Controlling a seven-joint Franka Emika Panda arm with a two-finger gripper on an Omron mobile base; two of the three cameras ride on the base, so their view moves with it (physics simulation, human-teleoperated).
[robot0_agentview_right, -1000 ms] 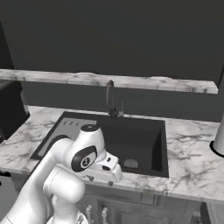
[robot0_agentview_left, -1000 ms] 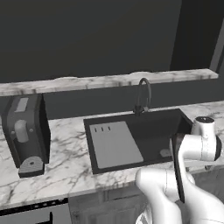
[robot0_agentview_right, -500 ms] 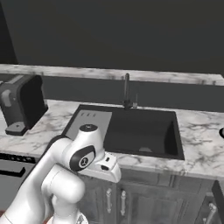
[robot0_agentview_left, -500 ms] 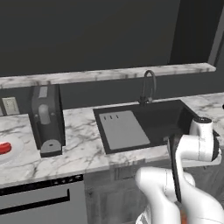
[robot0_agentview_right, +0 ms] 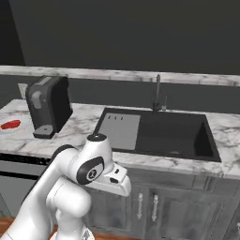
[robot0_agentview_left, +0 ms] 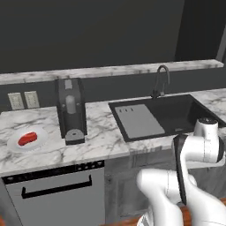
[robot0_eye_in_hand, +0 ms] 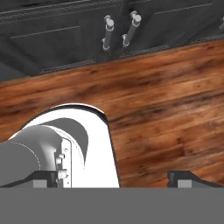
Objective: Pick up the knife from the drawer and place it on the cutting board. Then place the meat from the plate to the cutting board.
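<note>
I see the meat (robot0_agentview_left: 27, 138), a small red piece, on a white plate (robot0_agentview_left: 13, 145) at the counter (robot0_agentview_left: 99, 137) far left. My claw (robot0_eye_in_hand: 111, 179) faces wooden floor (robot0_eye_in_hand: 166, 113); its opening I cannot tell.

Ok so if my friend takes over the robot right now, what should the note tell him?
Gripper: open and empty, pointing down at the wooden floor in front of the grey cabinet doors.
Meat: lying on the white plate, on the counter left of the coffee machine. The sink is to the right.
Done: nothing that can be seen; the meat is not moved yet.
Left: find the drawer, put the knife on the cutting board, then the meat.
</note>
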